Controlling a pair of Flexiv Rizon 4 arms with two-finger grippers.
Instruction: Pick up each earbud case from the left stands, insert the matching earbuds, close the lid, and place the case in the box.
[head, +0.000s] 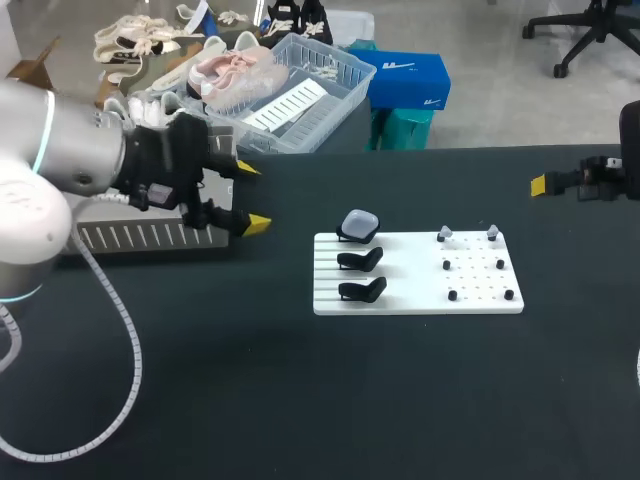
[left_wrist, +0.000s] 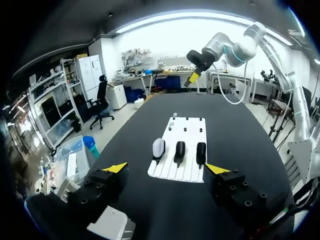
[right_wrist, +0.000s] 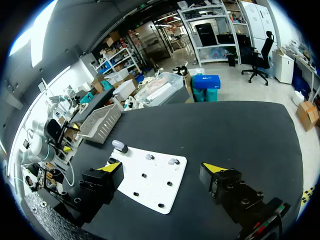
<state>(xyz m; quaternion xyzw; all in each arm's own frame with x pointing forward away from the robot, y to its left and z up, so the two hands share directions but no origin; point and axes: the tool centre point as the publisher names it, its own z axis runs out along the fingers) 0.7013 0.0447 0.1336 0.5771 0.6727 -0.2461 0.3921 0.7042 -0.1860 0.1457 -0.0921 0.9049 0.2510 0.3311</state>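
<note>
One earbud case (head: 359, 224) sits on the far stand at the white board's (head: 420, 300) left edge | two nearer stands (head: 360, 259) bare | two earbuds (head: 445, 235) on far-right pegs | we judge this case untouched | left gripper (head: 252, 196), right gripper (right_wrist: 163, 167) spread wide, empty | box (head: 150, 237) contents hidden

No text, label, number or sign can be read on anything on the counter (head: 300, 400). The white board (head: 410, 300) and the case (head: 359, 223) on it show only plain surfaces in every view.
</note>
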